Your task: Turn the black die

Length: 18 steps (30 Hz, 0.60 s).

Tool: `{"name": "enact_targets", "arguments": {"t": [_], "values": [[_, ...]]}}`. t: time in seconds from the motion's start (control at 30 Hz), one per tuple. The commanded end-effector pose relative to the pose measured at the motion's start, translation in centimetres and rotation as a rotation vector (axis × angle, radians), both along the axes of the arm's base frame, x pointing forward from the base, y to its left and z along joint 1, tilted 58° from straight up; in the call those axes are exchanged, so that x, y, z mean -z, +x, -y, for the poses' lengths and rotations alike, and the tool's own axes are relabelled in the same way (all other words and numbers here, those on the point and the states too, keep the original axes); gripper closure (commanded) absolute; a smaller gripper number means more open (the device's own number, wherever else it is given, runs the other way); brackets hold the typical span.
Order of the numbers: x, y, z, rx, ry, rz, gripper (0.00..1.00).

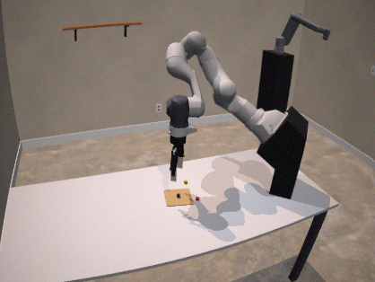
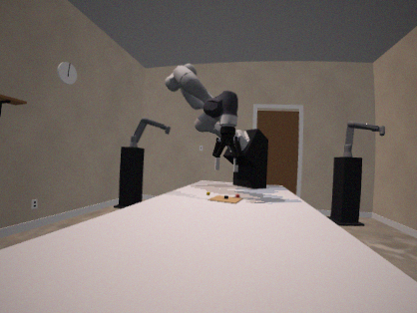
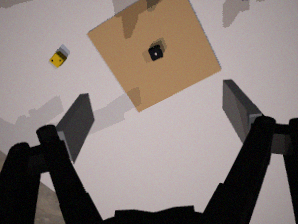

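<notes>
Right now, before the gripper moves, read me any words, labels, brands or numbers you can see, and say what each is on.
No readable words, labels, brands or numbers anywhere.
Wall clock: hand visible, any numerals too small to read.
Black die: one pale mark, no lettering.
Yellow die: dark pips only.
</notes>
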State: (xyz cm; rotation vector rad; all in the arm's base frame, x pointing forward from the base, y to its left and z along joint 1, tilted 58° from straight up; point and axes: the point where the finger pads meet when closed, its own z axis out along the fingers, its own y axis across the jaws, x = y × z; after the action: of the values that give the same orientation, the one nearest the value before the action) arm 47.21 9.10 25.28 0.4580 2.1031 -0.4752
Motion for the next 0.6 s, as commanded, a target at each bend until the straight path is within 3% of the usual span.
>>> {"name": "enact_targets", "arguments": {"t": [0.0,0.57], "values": [[0.2,-0.1,-0.1,-0.017,-0.017,-0.020,0.00],[-1.0,-1.7,-1.2,-0.017,-0.017,-0.020,0.00]]}}
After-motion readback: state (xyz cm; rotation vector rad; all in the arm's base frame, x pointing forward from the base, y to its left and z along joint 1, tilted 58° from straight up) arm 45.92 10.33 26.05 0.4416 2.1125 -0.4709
